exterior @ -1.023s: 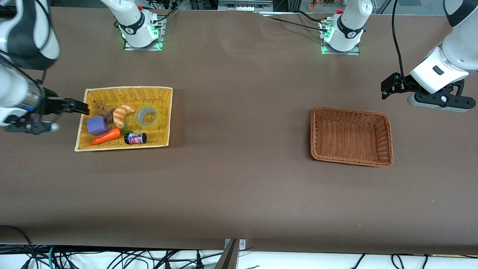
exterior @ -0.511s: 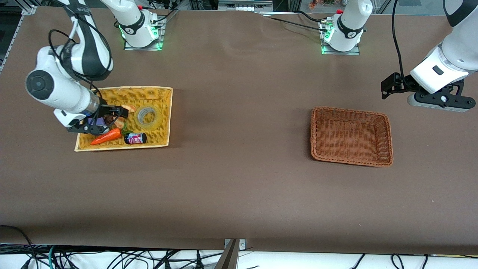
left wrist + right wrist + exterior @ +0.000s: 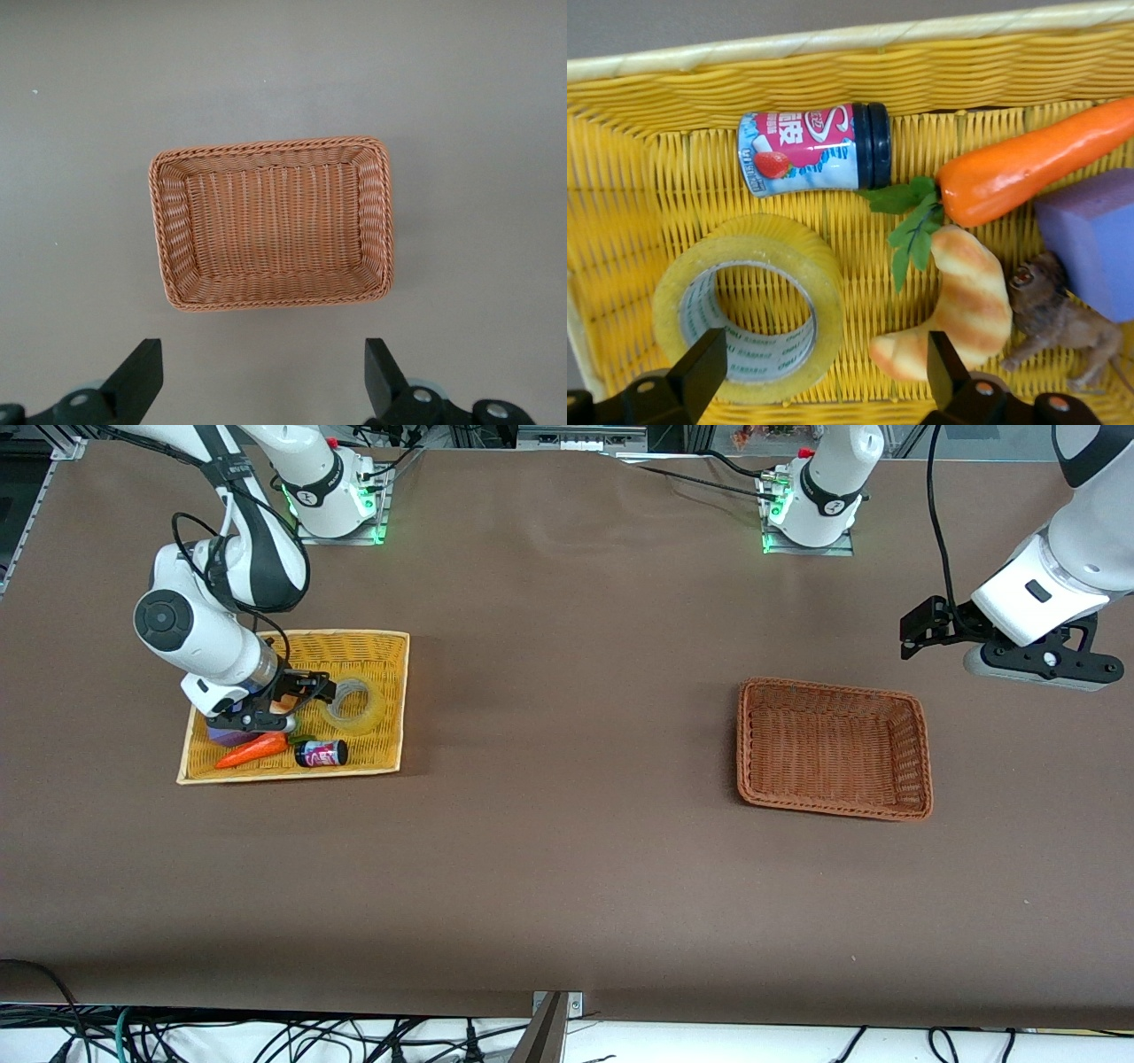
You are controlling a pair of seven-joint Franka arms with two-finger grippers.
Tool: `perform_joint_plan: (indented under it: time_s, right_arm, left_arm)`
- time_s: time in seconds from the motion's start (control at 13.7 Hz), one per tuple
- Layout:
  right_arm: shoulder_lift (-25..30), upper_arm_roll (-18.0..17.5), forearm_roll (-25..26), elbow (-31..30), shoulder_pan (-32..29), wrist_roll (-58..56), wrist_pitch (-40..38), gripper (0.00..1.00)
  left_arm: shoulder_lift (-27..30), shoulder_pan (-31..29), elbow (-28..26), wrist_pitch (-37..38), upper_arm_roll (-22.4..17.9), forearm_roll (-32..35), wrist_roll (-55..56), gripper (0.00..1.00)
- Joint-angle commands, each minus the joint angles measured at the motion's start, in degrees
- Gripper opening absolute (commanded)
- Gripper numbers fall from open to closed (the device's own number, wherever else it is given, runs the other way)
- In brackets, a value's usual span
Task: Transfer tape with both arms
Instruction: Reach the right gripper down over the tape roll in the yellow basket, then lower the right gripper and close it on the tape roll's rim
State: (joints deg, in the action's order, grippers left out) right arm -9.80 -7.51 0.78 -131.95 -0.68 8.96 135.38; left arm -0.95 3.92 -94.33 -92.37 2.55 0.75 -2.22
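The tape (image 3: 355, 703), a yellowish translucent roll with a grey-white core, lies flat in the yellow basket (image 3: 390, 726) at the right arm's end of the table. My right gripper (image 3: 307, 690) is open and empty, low over the basket. In the right wrist view it (image 3: 822, 372) straddles part of the tape (image 3: 788, 243) and the end of the croissant toy (image 3: 966, 310); one finger sits over the tape's hole. My left gripper (image 3: 912, 631) is open and empty and waits in the air over the table past the brown basket (image 3: 833, 748), which shows in the left wrist view (image 3: 168, 230).
The yellow basket also holds a carrot (image 3: 1028, 164), a strawberry-label bottle (image 3: 811, 146), a purple block (image 3: 1094, 239) and a small brown animal figure (image 3: 1054, 310). The brown basket holds nothing. The left gripper (image 3: 263, 376) hangs over bare table.
My right arm has swung in from the table's end and come down over the yellow basket, with its gripper now over the tape and croissant. The left arm has barely moved.
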Motion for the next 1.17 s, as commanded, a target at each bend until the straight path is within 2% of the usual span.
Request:
perform_joint_plan:
  time_s: [0.0,0.37,0.8,0.88,0.95,1.02,1.1]
  right_arm:
    - [-1.62,-0.58,0.19,-1.82,-0.37,0.88,4.62,1.0]
    - [-3.55,-0.58,0.19,-4.72,-0.37,0.79,10.16,1.0]
    - [-3.12,-1.28,0.19,-6.57,-0.37,0.88,10.35,1.0]
    - [-3.12,-1.54,0.19,-6.74,-0.37,2.01,10.35,0.91]
    - [-3.12,-2.33,0.19,-7.09,-0.37,2.63,10.35,0.5]
    - [-3.03,-3.12,0.28,-6.84,-0.37,2.64,10.09,0.15]
    - [-2.77,-3.74,0.45,-6.57,-0.37,2.46,10.0,0.01]
  left_arm:
    - [-0.46,-0.05,0.91,0.87,0.0,-1.19,0.47,1.0]
    - [-0.46,0.12,0.47,0.78,0.0,-1.28,0.55,1.0]
    - [-0.99,0.21,0.47,0.61,0.0,-1.37,0.55,1.0]
    - [-0.99,0.21,0.47,0.61,0.0,-1.37,0.55,1.0]
    - [-0.99,0.21,0.47,0.61,0.0,-1.37,0.55,1.0]
    - [-0.99,0.21,0.47,0.61,0.0,-1.37,0.55,1.0]
    - [-0.99,0.21,0.55,0.61,0.0,-1.37,0.55,1.0]
